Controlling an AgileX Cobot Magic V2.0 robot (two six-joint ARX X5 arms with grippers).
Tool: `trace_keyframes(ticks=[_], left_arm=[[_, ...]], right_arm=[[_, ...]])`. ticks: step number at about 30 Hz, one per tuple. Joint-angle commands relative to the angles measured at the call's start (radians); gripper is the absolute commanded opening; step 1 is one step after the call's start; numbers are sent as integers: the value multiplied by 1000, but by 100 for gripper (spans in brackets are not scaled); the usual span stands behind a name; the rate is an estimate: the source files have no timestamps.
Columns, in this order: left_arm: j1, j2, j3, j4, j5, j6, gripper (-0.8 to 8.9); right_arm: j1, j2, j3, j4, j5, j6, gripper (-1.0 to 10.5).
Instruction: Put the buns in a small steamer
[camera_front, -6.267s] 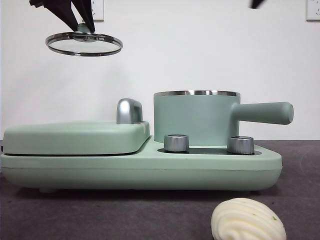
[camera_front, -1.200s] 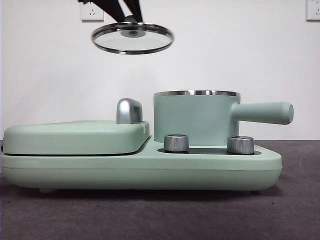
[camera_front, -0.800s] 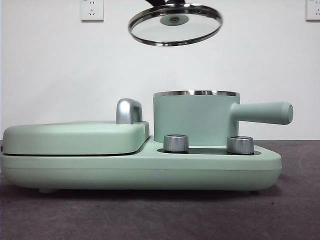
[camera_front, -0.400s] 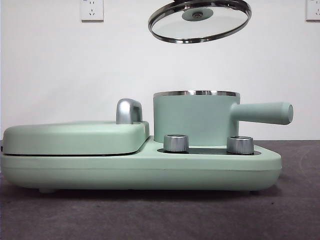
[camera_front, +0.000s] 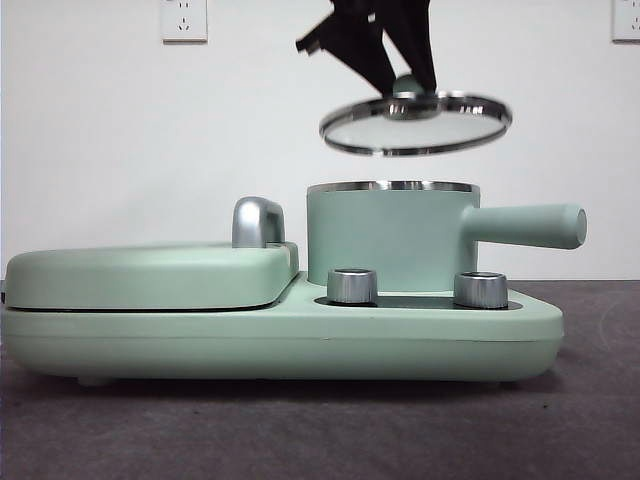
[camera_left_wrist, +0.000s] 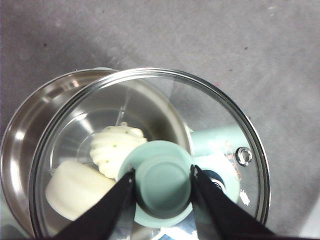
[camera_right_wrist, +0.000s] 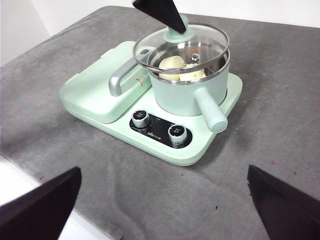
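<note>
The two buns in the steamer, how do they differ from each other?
The swirled bun is domed with raised ridges; the plain bun is a smooth loaf-like block with a rounded top. The swirled bun carries tiny green flecks; the plain bun shows none. Both are cream-white and lie touching inside the small steamer, under the lid held by the left tool.

You see a dark grey table (camera_right_wrist: 280, 95) bearing one thing directly: a mint-green cooking appliance (camera_right_wrist: 200, 145) with two dials.

Test bench: grey felt-covered table (camera_right_wrist: 280, 90), bare white wall (camera_front: 120, 130), sockets (camera_front: 184, 19).
</note>
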Motion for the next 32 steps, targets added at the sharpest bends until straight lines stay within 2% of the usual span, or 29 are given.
trace_keyframes(ticks=[1,10,32], left_arm=[[2,27,29,39,1,5,20],[39,41,29,42,-28,3,18],[51,82,28,74,-28,16,17]], right_arm=[[5,0,10,11,3,-3,538],[5,0,10,11,4,5,537],[5,0,10,10,14,10,537]])
